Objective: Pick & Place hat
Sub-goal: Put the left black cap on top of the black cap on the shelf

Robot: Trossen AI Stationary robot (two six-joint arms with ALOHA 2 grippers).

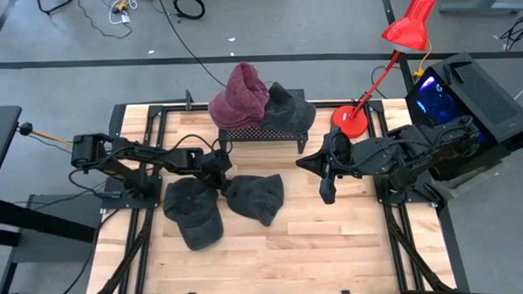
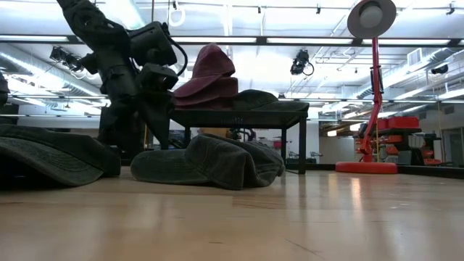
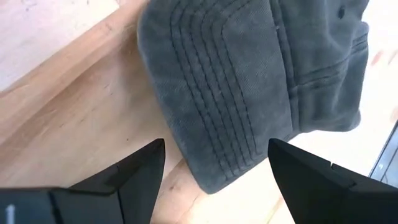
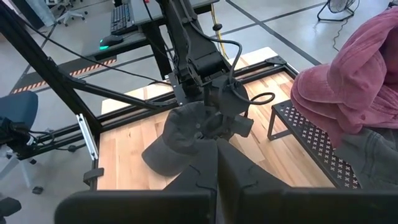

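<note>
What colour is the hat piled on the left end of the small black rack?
Dark red, maroon hat; the high view shows it best.

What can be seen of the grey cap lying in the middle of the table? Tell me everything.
The grey cap is dark, washed-looking fabric with a brim carrying rows of curved stitching. It lies crumpled on the wooden table, in front of the black rack, beside another dark cap. The left gripper hovers over its edge, jaws open, not gripping.
</note>
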